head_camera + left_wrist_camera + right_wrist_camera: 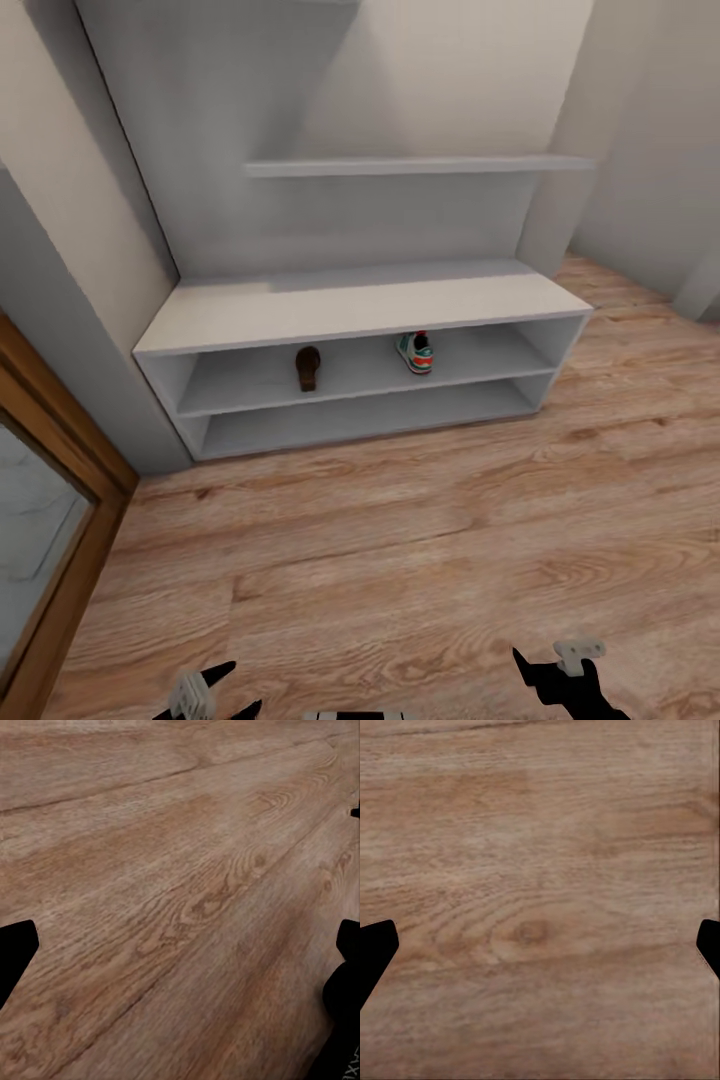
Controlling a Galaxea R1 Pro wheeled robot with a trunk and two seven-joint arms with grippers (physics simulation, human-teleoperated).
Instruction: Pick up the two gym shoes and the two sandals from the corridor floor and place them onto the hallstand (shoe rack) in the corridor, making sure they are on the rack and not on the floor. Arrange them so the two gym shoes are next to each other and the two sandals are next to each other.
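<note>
Corridor floor (400, 560): light wood planks, the widest surface in the head view, running from the robot up to the hallstand (360, 300).

Hallstand: pale grey-white unit against the far wall, bench top, two low open shelves, one wall shelf above. Its upper part is cut off by the frame edge.

On the upper of the two open shelves: one sandal (308, 367), brown, left of centre, and one gym shoe (416, 352), white with green and a red-orange patch, right of centre. Both lie with the long axis front to back on the shelf. They are well apart from each other, with bare shelf beside each.

The second gym shoe and second sandal are somewhere outside these views, so judged half done at most.

Left pincer (215, 690) and right pincer (560, 675) sit low at the near edge of the head view, well apart from the hallstand. In each wrist view the dark fingers stand at opposite edges with bare plank between: both pincers spread, gripping nothing.

Key relation: both placed shoes lie straight ahead and beyond the pincers. The sandal is nearer the left arm's side, the gym shoe nearer the right. The next move likely calls for finding the missing pair first.

Hard to read: shoe detail at this range; pincers partly cropped.
</note>
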